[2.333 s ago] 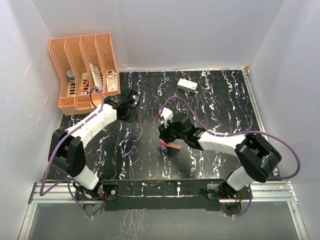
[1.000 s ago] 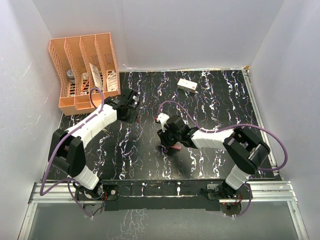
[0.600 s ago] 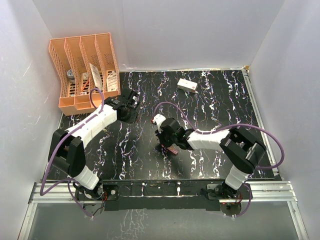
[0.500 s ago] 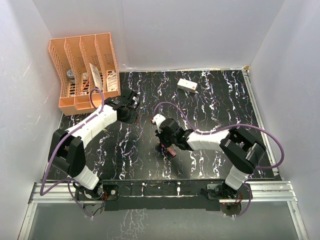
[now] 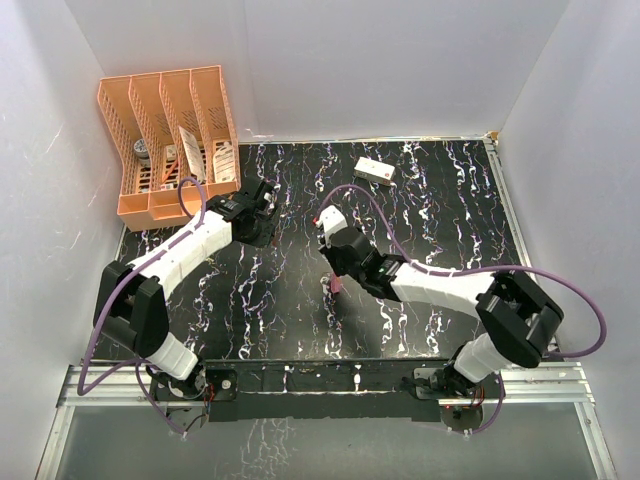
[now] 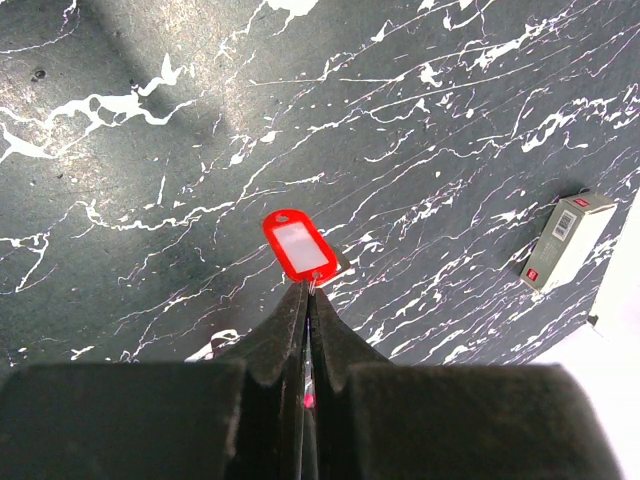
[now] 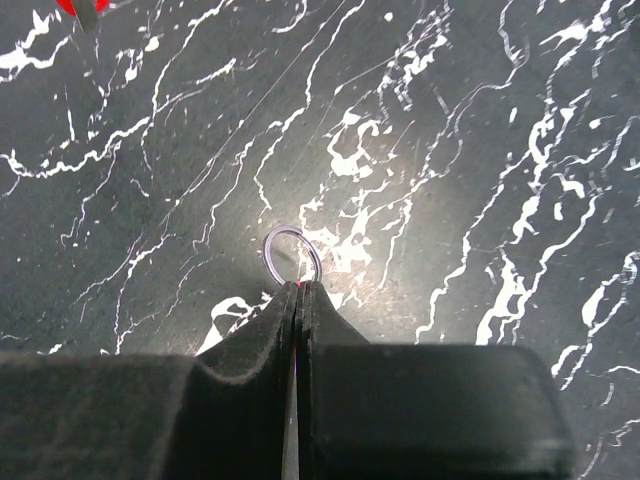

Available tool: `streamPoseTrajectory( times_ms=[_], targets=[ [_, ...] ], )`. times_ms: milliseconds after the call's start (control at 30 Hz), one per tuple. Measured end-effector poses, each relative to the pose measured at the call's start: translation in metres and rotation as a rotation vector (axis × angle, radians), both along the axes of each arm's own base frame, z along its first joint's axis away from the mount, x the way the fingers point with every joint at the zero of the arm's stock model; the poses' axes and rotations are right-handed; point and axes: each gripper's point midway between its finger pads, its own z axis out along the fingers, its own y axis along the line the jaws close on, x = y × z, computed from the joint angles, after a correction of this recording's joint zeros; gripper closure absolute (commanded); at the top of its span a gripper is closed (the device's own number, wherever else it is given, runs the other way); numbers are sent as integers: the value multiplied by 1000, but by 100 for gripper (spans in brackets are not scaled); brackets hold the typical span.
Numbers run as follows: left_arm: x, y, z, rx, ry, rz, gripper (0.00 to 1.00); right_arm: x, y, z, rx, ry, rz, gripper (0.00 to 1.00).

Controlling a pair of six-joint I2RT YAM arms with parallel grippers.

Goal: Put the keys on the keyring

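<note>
Left gripper (image 6: 308, 290) pinched shut on a red oval tag (image 6: 297, 243); right gripper (image 7: 297, 285) clamps a thin metal keyring (image 7: 292, 253); barcoded white carton (image 6: 566, 240) nearby; orange slotted rack (image 5: 165, 195) holds packets

The left arm (image 5: 190, 245) and right arm (image 5: 440, 285) share white link shells, black joints and bases, a purple cable (image 5: 84, 365) each, and black wedge-shaped fingers (image 6: 275, 345) on the left claw (image 6: 308, 290) and right claw (image 7: 297, 286).

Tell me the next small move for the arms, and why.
Probably carry the right gripper toward the left gripper. Both are shut: the right pinches the keyring by its edge, the left holds the red oval tag, and the top view shows them apart.
</note>
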Motion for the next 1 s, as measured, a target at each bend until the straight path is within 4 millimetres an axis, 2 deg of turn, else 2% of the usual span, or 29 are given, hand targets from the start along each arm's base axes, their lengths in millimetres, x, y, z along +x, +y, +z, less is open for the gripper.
streamPoseTrajectory(
  times_ms=[167,500,733,867,1000],
  targets=[
    [0,0,0,-1,-1,0,100,5,-3,15,9,-49,-20,100],
    [0,0,0,-1,-2,0,100,3,-8,17,14,-59,-26,100],
    [0,0,0,-2,-2,0,100,-9,14,36,132,-53,102,100],
    [0,0,0,-2,-2,-1,100,-16,25,28,157,2,176,100],
    [0,0,0,0,-2,-3,100,-16,29,5,154,75,209,100]
  ],
)
